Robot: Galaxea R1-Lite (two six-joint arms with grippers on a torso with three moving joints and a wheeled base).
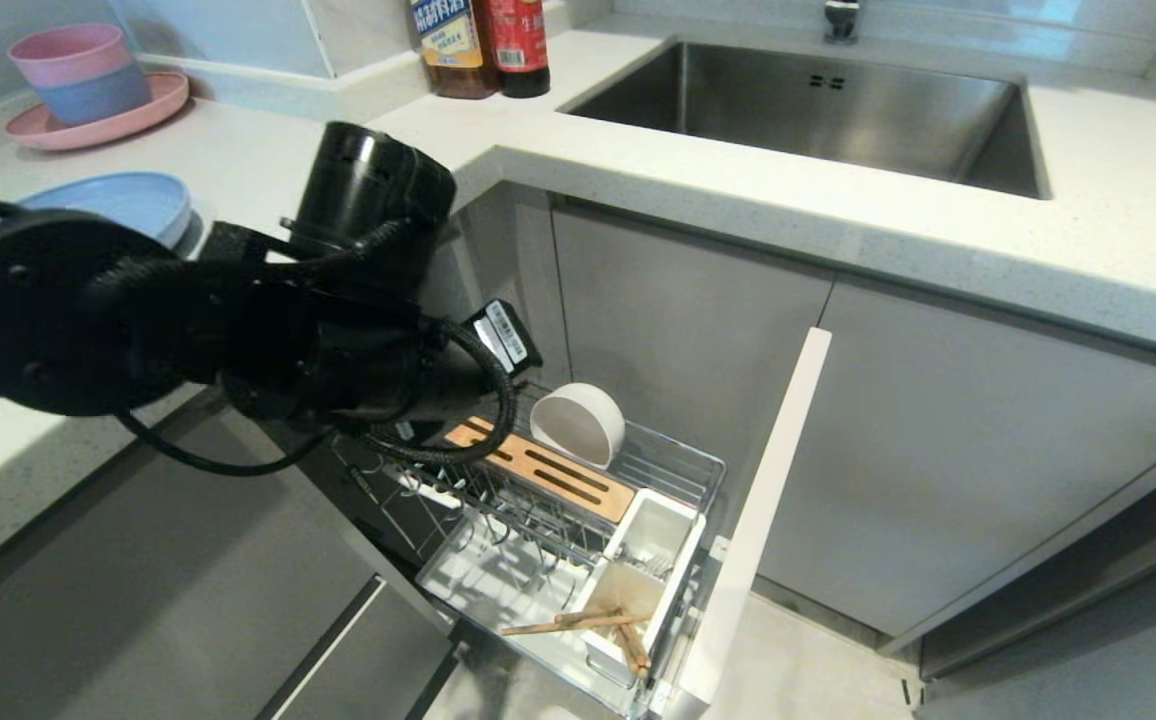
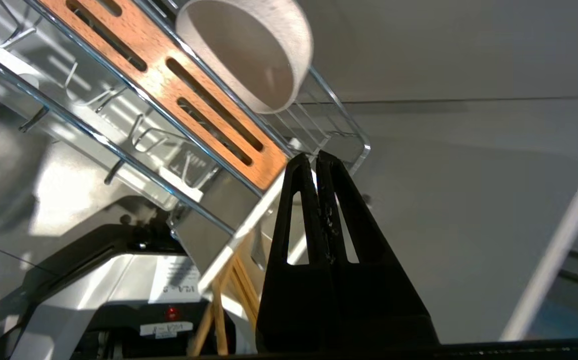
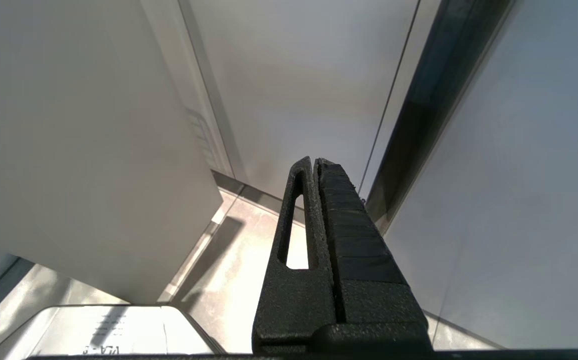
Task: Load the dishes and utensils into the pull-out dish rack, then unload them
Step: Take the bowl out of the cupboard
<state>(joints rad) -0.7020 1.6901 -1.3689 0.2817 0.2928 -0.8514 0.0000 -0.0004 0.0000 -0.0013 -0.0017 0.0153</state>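
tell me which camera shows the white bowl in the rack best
The left wrist view: the white bowl sits at the top of the frame, tipped on its side beside the wooden knife block. The head view shows it smaller, whole. The right wrist view misses it.

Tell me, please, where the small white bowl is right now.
In the head view, the small white bowl stands on edge at the back of the pull-out dish rack, beside the wooden knife block.

Lower centre: the rack [image 1: 683, 462] is shiny chrome wire, its knife block [image 1: 538, 468] matt pale wood, its cutlery holder [image 1: 643, 575] smooth white plastic. The chopsticks [image 1: 578, 623] are bare wood. The sink [image 1: 818, 110], upper right, is brushed steel; the surface [image 1: 1118, 240] is speckled, stone-like.
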